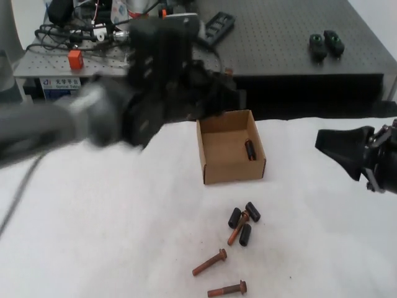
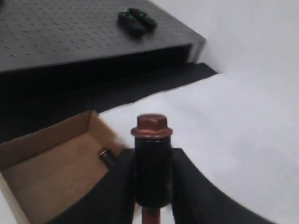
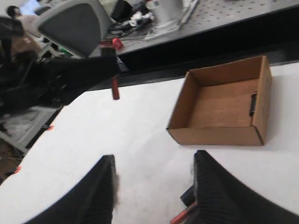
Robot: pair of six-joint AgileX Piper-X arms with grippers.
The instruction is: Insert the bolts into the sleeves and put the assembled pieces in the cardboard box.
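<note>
We find the left gripper closed on a black cylindrical sleeve. A copper-coloured hex-head metal bolt runs through it. The bolt's head sits against the sleeve's upper end, just above the fingertips, and its shank comes out the lower end, below the jaws. Beside and below these jaws stands the open brown cardboard box. One assembled black piece already lies inside it against a side wall.

The right gripper has its jaws spread wide with nothing between them. It hangs over the white cloth that covers the bench, and the box lies ahead of these jaws, well apart from them.

From the high view we make out loose black sleeves and loose copper bolts scattered on the cloth. They lie on the near side of the box, well apart from both pairs of jaws. One of these bolts lies among the sleeves, and two more rest nearer the camera.
</note>
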